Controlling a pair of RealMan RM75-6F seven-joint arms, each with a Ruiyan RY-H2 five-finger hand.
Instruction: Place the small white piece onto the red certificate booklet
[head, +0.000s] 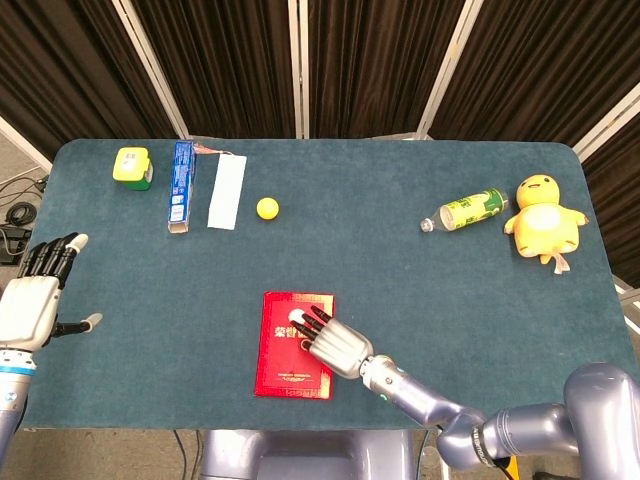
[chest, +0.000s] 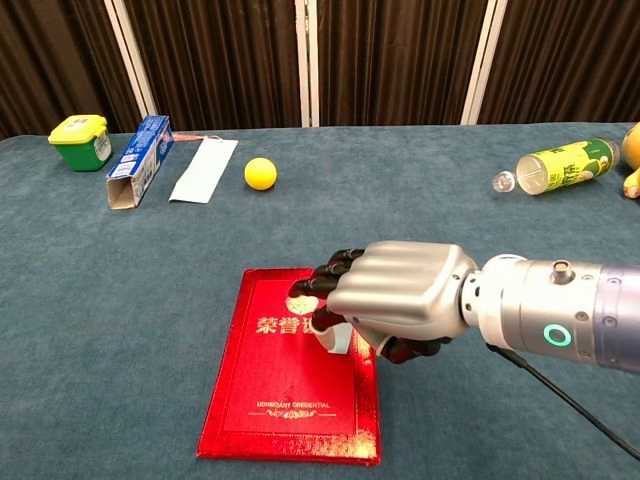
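The red certificate booklet (head: 283, 372) (chest: 285, 400) lies flat near the table's front edge, gold lettering up. My right hand (head: 335, 342) (chest: 400, 295) hovers low over its upper right part, fingers curled, pinching the small white piece (chest: 336, 339) (head: 297, 318) between thumb and fingers. The piece hangs just at the booklet's cover; whether it touches the cover is hidden by the hand. My left hand (head: 38, 295) is held off the table's left edge, fingers spread, holding nothing.
At the back left are a green-yellow box (chest: 80, 140), a blue carton (chest: 138, 160), a white flat packet (chest: 204, 170) and a yellow ball (chest: 260, 173). A green bottle (chest: 555, 167) lies at the right beside a yellow duck toy (head: 543, 220).
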